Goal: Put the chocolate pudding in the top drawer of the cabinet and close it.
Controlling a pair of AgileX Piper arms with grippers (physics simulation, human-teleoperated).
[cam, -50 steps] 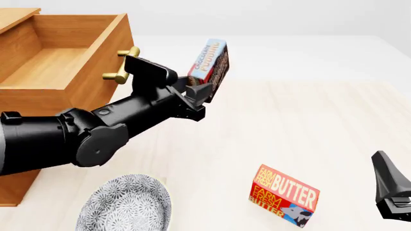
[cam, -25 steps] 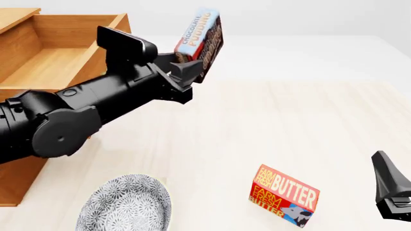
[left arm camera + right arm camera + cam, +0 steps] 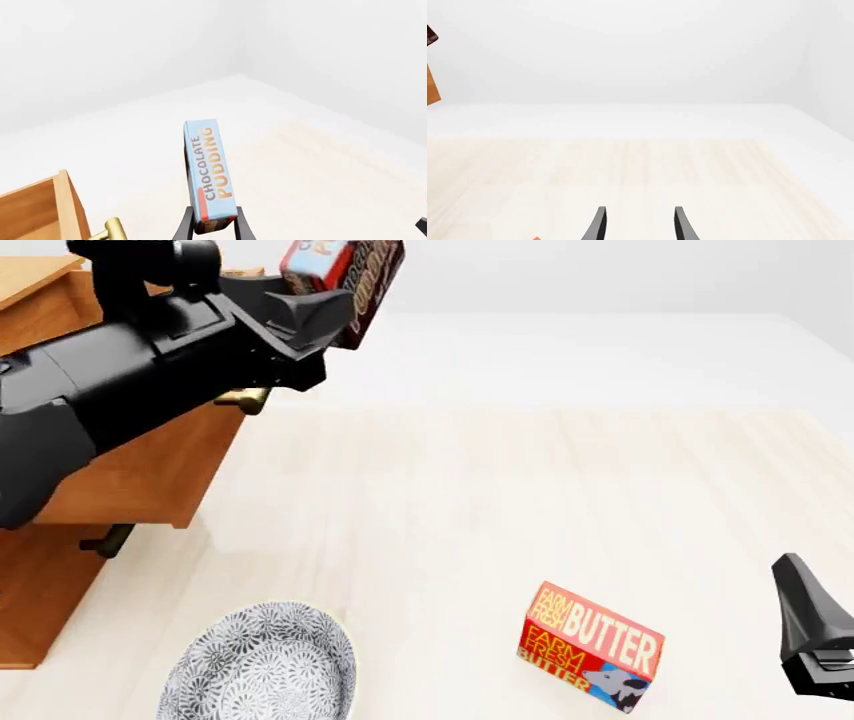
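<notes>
the left tool [image 3: 208, 226] is closed on the lower end of the chocolate pudding [image 3: 208, 175], its two fingers clamping the narrow box upright so the lettering runs up its side. over the last second the box has risen from level with the drawer front to the top edge of the front view, and has swung left toward the cabinet [image 3: 47, 580]. the pudding [image 3: 344, 270] now sits high, over or just beside the front lip of the open top drawer [image 3: 140, 465]. i judge the carry is nearly done: what remains is to bring the box over the cavity, release it, then push the drawer shut.

much is hidden. the left arm covers nearly all of the drawer's inside in the front view, and only a tip of its brass handle [image 3: 247, 398] shows. the top of the pudding is cut off there, so whether it is truly above the opening cannot be told. the lower drawer is barely visible.

the right tool [image 3: 638, 224] hangs idle over bare table [image 3: 561, 500], fingers apart and holding nothing, well away from the butter box [image 3: 591, 645] and the patterned plate [image 3: 260, 665].
</notes>
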